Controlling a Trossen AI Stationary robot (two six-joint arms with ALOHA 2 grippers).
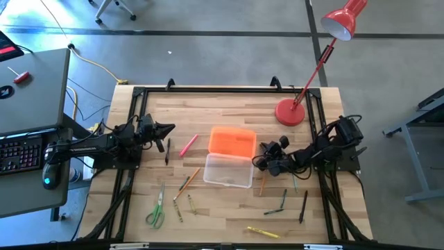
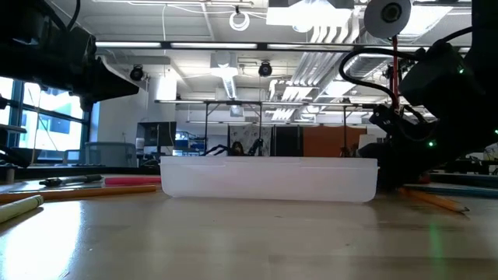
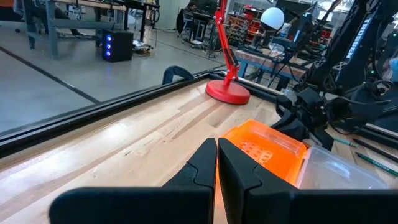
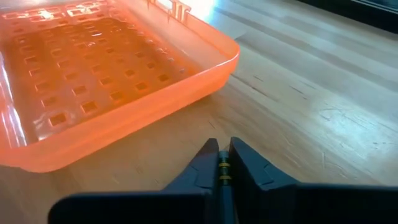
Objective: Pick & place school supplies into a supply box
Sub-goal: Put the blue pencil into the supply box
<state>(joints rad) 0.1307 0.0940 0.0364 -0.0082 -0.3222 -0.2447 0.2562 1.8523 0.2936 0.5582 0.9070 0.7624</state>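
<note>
Wooden counter (image 1: 229, 114) — supply box (image 1: 229, 170) open at centre, orange lid (image 1: 232, 141) flat. Pencils (image 1: 186, 184) scattered: light, stiff, roll-prone; pinch mid-shaft. Left gripper (image 1: 168, 129) clenched, empty; right gripper (image 1: 266, 148) clenched beside lid.

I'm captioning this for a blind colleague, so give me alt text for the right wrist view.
The right gripper, shut, sits low over the wooden table, just short of the open orange lid of the supply box.

bright, even overhead light; ceiling strip lights (image 2: 233, 74) glare in the low view, near table (image 2: 233, 241) blurred, soft shadows.
</note>
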